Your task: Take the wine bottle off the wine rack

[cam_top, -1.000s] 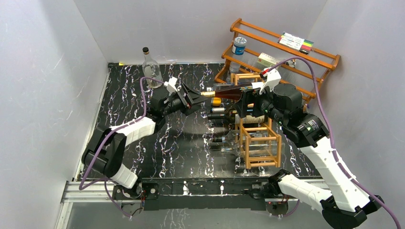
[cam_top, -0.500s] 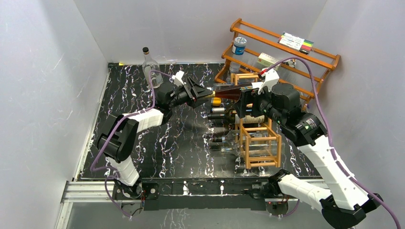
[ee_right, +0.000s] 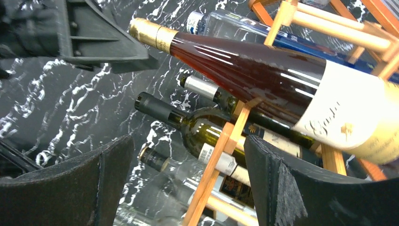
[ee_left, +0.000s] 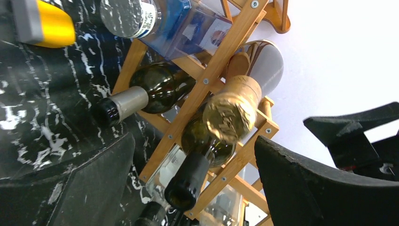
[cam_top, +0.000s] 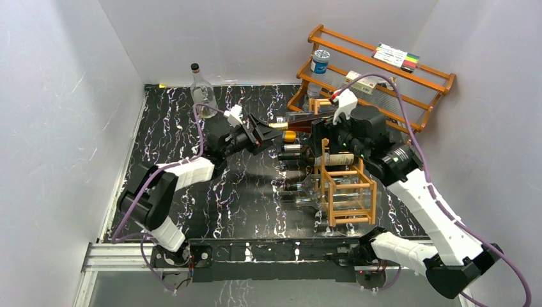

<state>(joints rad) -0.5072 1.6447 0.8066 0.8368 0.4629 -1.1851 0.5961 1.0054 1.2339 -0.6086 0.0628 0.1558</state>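
where the black marbled table (cam_top: 192, 128) runs to its right half stands the wine rack (cam_top: 348, 192): an open lattice of wooden bars, long side running near to far. contents: several dark green and clear bottles lying in its cells, necks pointing left. on top, at the far end: wine bottle (cam_top: 310, 121), amber-red, gold foil cap, cream label, lying across the upper bars, neck overhanging left.
far right corner: two-tier wooden shelf (cam_top: 383, 70) holding a blue-lidded jar (cam_top: 319, 61), a small box (cam_top: 356, 78) and a pack of markers (cam_top: 396, 56).
far left: clear glass bottle (cam_top: 202, 94), upright.
left gripper (cam_top: 265, 130): arm stretched rightward, jaws spread wide at the gold cap, contact not discernible, gripping nothing.
right gripper (cam_top: 321, 141): arm bent over the rack, jaws wide apart just near of the bottle's body, holding nothing.
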